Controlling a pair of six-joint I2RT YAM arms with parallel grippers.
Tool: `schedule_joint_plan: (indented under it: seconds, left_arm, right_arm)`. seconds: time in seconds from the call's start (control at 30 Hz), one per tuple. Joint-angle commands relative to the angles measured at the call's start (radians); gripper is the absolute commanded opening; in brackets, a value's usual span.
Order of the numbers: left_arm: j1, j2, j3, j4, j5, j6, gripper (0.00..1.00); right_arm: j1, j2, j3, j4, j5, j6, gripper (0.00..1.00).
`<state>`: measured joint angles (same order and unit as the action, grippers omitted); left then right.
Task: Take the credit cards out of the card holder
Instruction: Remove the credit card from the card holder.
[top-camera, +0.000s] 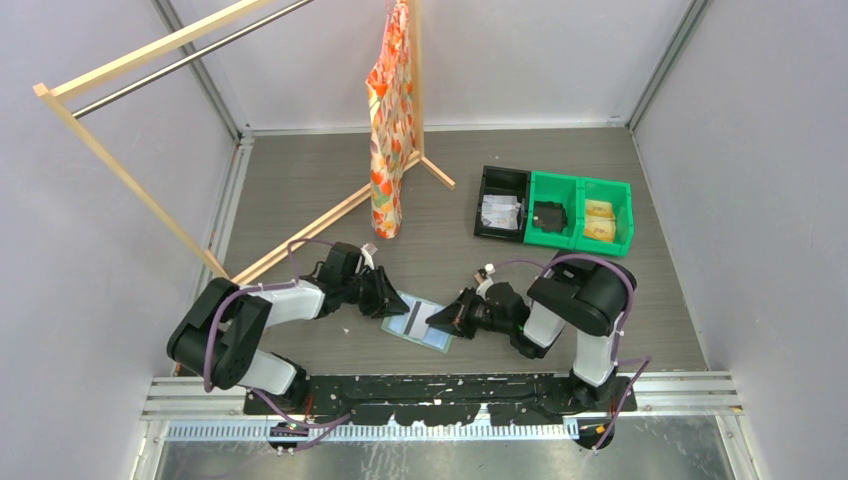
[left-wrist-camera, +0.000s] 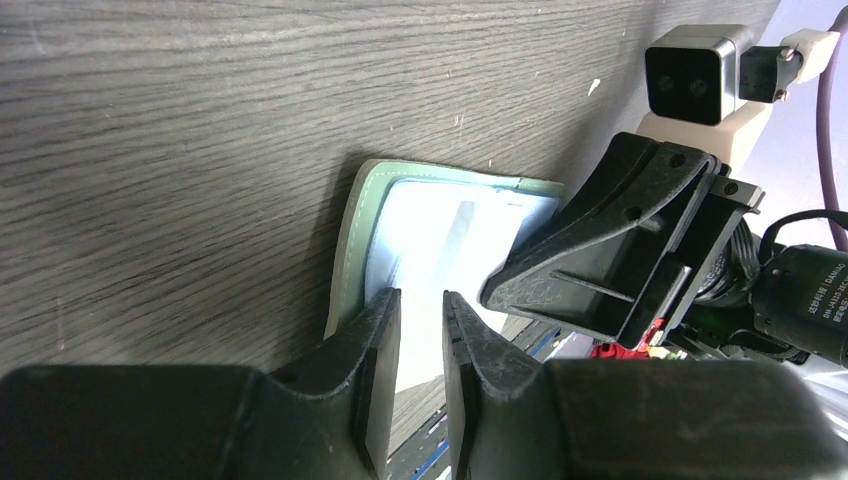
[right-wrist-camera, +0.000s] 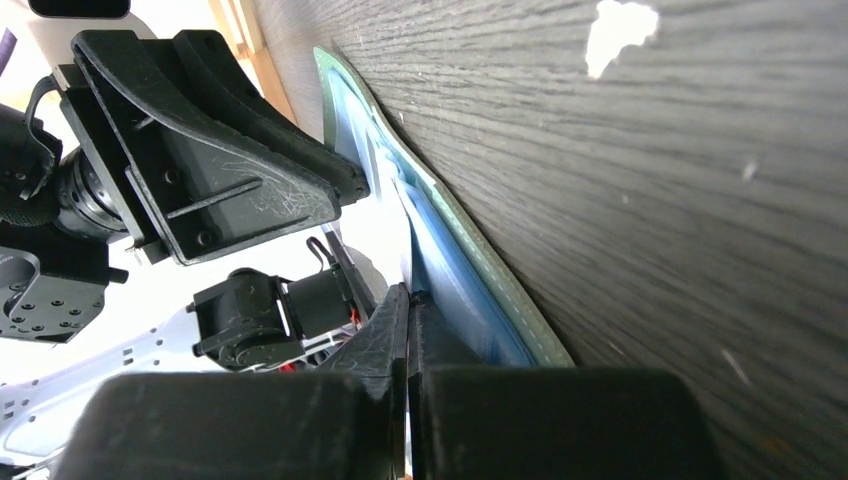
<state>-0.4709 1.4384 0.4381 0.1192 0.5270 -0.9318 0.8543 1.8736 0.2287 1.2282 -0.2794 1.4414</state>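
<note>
The sage-green card holder lies open flat on the table between my two grippers, its pale blue-grey pockets facing up. It also shows in the left wrist view and the right wrist view. My left gripper rests over the holder's left half, its jaws a narrow gap apart with nothing between them. My right gripper is at the right half, shut on the thin pale edge of a credit card standing out of a pocket. The rest of the card shows between my grippers.
A black bin and two green bins stand at the back right. A wooden clothes rack with a hanging orange patterned garment stands at the back left. Grey walls close in both sides.
</note>
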Motion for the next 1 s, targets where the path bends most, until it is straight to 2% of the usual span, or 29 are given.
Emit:
schedule_joint_plan:
  seconds: [0.0, 0.23, 0.4, 0.47, 0.63, 0.73, 0.9, 0.97]
  left_arm:
    - [0.008, 0.042, -0.029, -0.123, -0.169, 0.059, 0.25]
    - [0.008, 0.037, -0.025, -0.124, -0.170, 0.059, 0.25]
    - [0.008, 0.029, -0.022, -0.127, -0.170, 0.057, 0.25]
    - [0.008, 0.023, -0.019, -0.128, -0.168, 0.054, 0.25]
    - [0.008, 0.000, -0.015, -0.133, -0.157, 0.050, 0.24]
    - [0.008, -0.016, -0.006, -0.142, -0.152, 0.047, 0.24]
    - [0.008, -0.066, 0.020, -0.192, -0.155, 0.049, 0.24]
    - [0.008, -0.099, 0.035, -0.235, -0.175, 0.058, 0.24]
  right_arm:
    - [-0.004, -0.037, -0.038, -0.132, 0.004, -0.049, 0.01]
    - [-0.011, -0.122, -0.068, -0.210, 0.000, -0.073, 0.01]
    - [-0.013, -0.300, -0.070, -0.396, -0.009, -0.143, 0.01]
    - [-0.013, -0.416, -0.057, -0.532, -0.004, -0.183, 0.01]
    - [-0.014, -0.787, 0.045, -1.044, 0.083, -0.324, 0.01]
    - [-0.035, -0.947, 0.124, -1.284, 0.129, -0.399, 0.01]
    - [-0.127, -1.058, 0.242, -1.457, 0.183, -0.426, 0.01]
    - [-0.175, -1.062, 0.303, -1.521, 0.268, -0.394, 0.01]
